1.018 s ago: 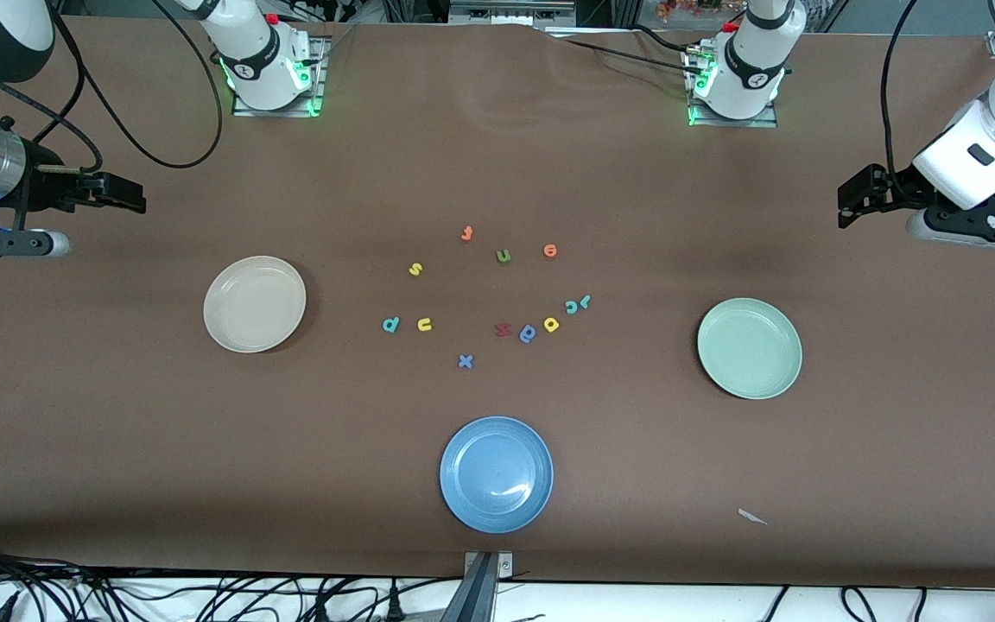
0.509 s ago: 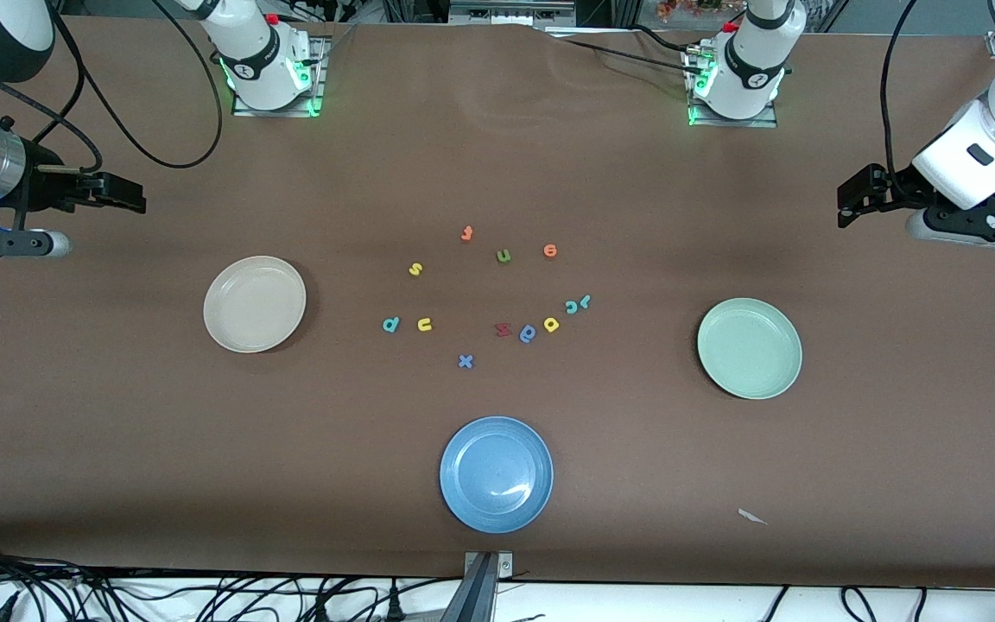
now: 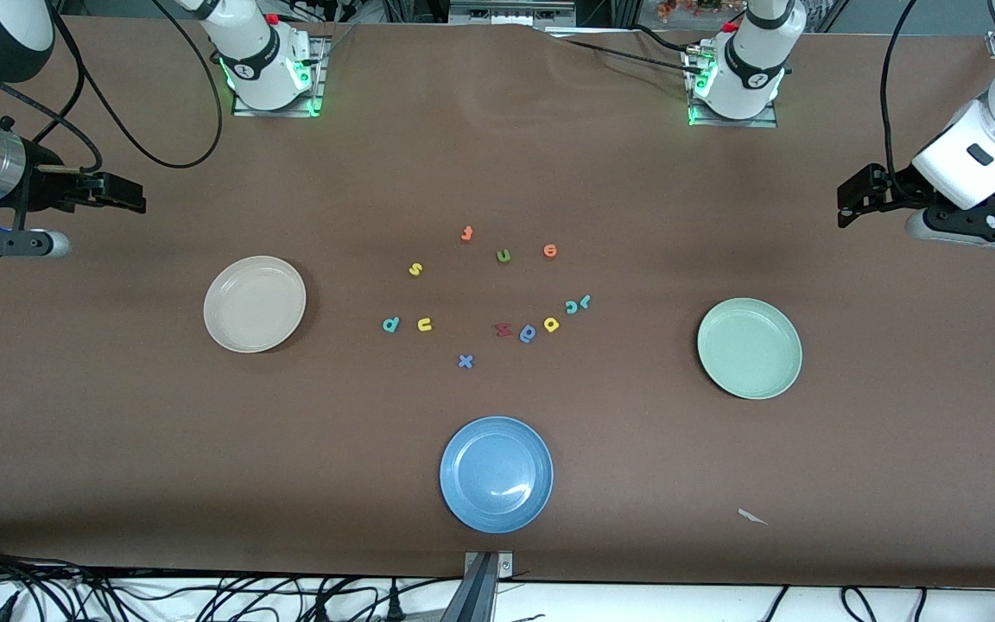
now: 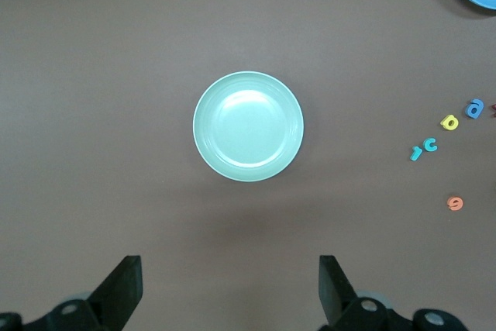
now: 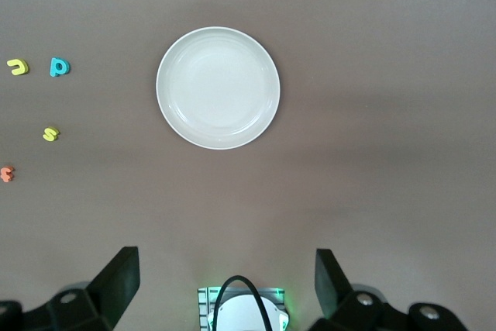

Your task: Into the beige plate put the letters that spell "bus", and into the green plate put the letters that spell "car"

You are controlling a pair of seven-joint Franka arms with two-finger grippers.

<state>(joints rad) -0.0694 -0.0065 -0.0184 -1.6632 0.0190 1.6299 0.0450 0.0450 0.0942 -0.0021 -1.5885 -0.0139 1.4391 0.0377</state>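
Observation:
The beige plate (image 3: 254, 303) (image 5: 218, 87) lies toward the right arm's end, the green plate (image 3: 749, 347) (image 4: 248, 126) toward the left arm's end. Between them lie the teal b (image 3: 390, 325) (image 5: 59, 67), yellow u (image 3: 424, 325) (image 5: 17, 67), yellow s (image 3: 415, 269) (image 5: 50, 134), teal c (image 3: 572, 306) (image 4: 430, 145), teal r (image 3: 585, 301) (image 4: 416, 153) and yellow a (image 3: 551, 325) (image 4: 449, 122). My right gripper (image 3: 130, 199) (image 5: 225, 281) hangs open and holds nothing, up beside the beige plate. My left gripper (image 3: 850, 206) (image 4: 229, 288) hangs open and holds nothing, up beside the green plate.
A blue plate (image 3: 496, 473) sits nearest the front camera. Other letters lie among the task's: an orange t (image 3: 466, 233), green u (image 3: 503, 255), orange e (image 3: 550, 250), red m (image 3: 503, 329), blue round-bowled letter (image 3: 528, 333) and blue x (image 3: 465, 361). A paper scrap (image 3: 752, 517) lies near the table's edge.

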